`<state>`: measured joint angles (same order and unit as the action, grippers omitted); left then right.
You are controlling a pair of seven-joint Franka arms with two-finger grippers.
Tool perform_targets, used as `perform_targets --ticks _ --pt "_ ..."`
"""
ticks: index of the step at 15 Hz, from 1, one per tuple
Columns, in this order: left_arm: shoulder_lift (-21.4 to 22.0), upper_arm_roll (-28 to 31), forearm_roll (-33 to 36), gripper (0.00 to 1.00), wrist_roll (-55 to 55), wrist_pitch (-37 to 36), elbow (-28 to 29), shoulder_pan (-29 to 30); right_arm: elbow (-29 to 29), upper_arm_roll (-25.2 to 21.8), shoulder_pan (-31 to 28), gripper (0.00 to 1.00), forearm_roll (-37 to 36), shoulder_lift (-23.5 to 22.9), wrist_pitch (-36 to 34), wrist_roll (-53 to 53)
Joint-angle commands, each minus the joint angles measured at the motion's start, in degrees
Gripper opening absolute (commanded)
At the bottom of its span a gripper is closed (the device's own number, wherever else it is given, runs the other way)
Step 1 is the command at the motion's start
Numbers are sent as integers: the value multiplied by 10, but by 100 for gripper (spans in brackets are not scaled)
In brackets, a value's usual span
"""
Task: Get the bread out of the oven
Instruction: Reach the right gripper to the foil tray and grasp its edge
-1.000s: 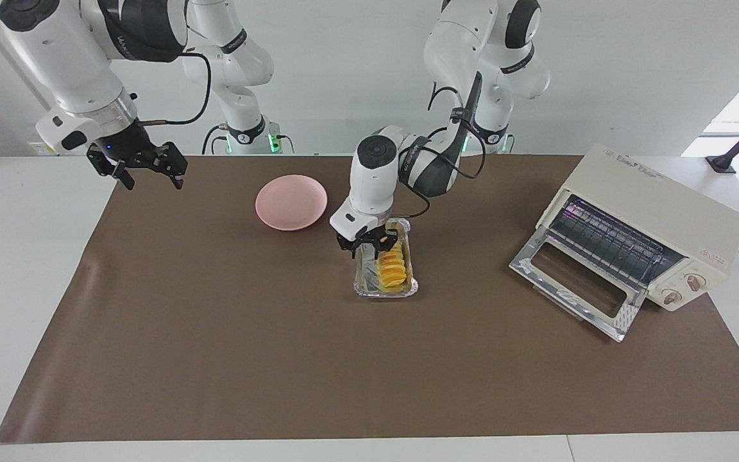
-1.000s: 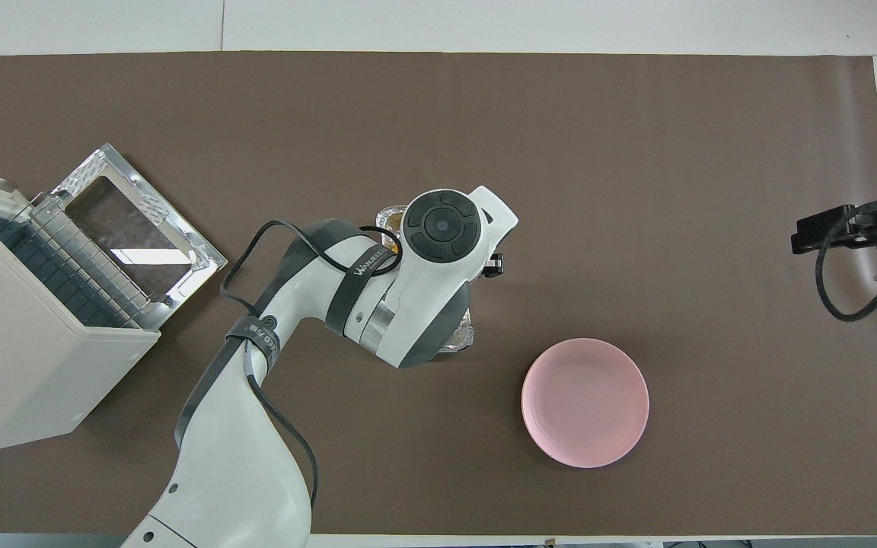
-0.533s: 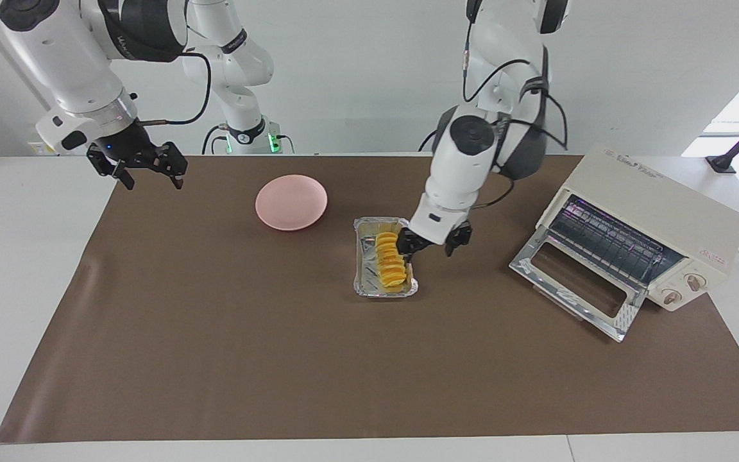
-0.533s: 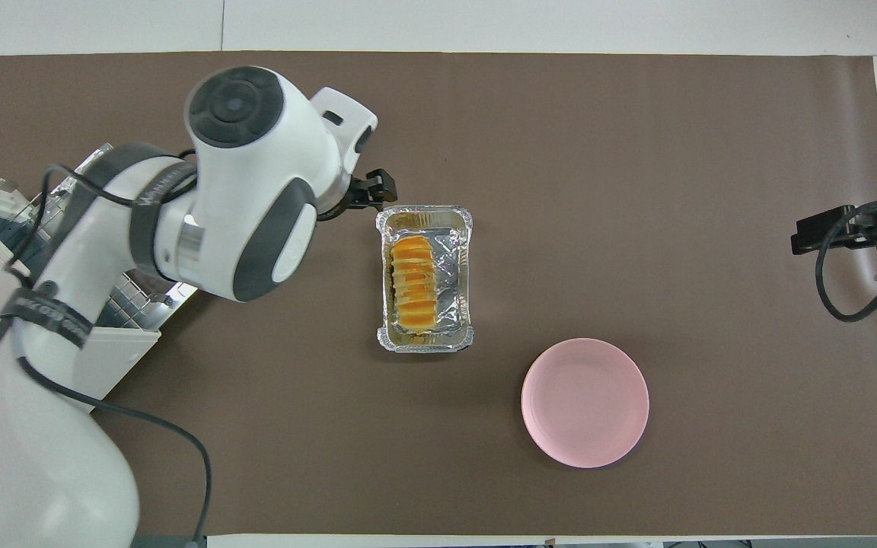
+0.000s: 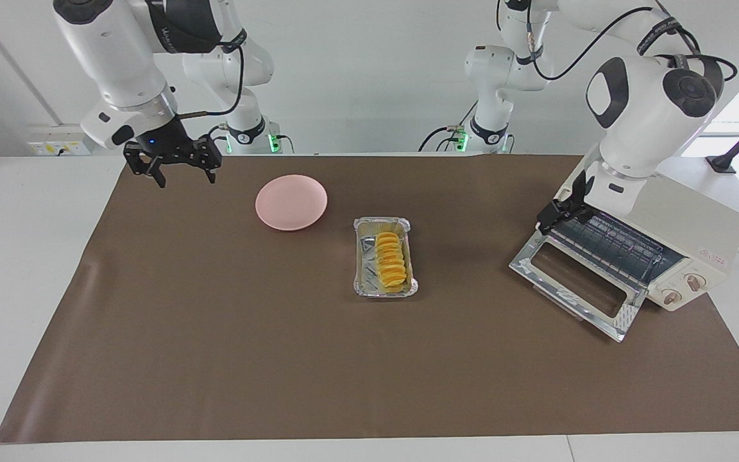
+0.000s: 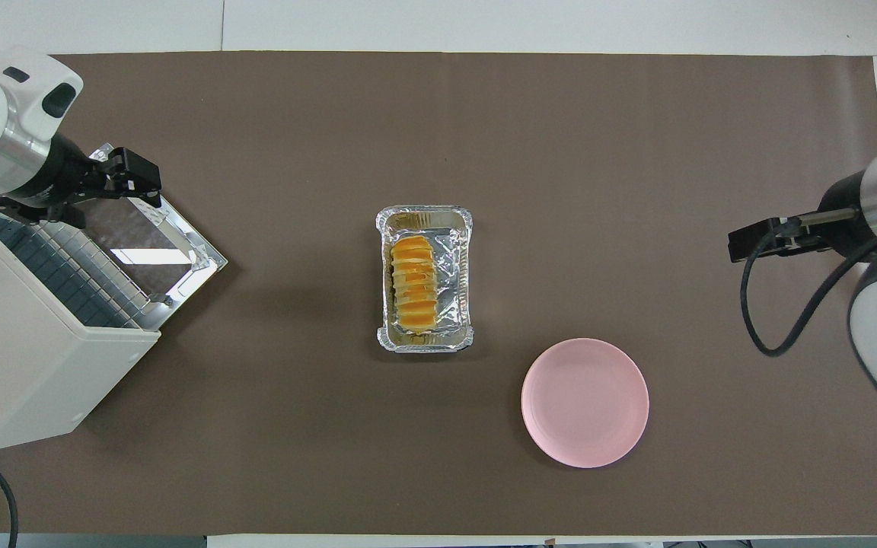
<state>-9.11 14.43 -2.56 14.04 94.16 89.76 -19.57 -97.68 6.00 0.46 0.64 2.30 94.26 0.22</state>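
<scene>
The bread (image 5: 390, 260), a ridged golden-yellow loaf, lies in a silver foil tray (image 5: 382, 222) on the brown mat in the middle of the table; it also shows in the overhead view (image 6: 413, 285). The cream-white oven (image 5: 664, 205) stands at the left arm's end with its glass door (image 5: 575, 282) folded down and its wire rack bare. My left gripper (image 5: 560, 206) is open and empty, over the corner of the oven's mouth (image 6: 138, 181). My right gripper (image 5: 172, 168) is open and empty, up in the air over the mat's edge at the right arm's end (image 6: 751, 242).
A round pink plate (image 5: 291, 202) lies empty on the mat, nearer to the robots than the tray and toward the right arm's end (image 6: 585, 402). The brown mat (image 5: 280, 359) covers most of the table.
My left gripper has left the foil tray and swung to the oven's mouth, empty. The tray and bread stay put. My right gripper has shifted a little toward the plate.
</scene>
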Motion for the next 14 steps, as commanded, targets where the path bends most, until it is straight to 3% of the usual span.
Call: perform_targets --ticks 1,6,7,10,14 --pt "49 -7 26 100 -43 -27 27 35 -3 6 62 100 1 -32 45 80" --pt "135 -9 26 100 -39 -79 83 40 30 6 176 100 0 -134 141 239" --pt "137 -25 26 100 -42 -79 84 53 28 7 205 100 1 -176 202 301" --pt "135 -59 26 100 -47 -79 84 90 24 6 249 100 1 -239 262 375" --pt "115 -127 26 100 -58 -98 67 153 -23 6 247 100 35 -257 331 406"
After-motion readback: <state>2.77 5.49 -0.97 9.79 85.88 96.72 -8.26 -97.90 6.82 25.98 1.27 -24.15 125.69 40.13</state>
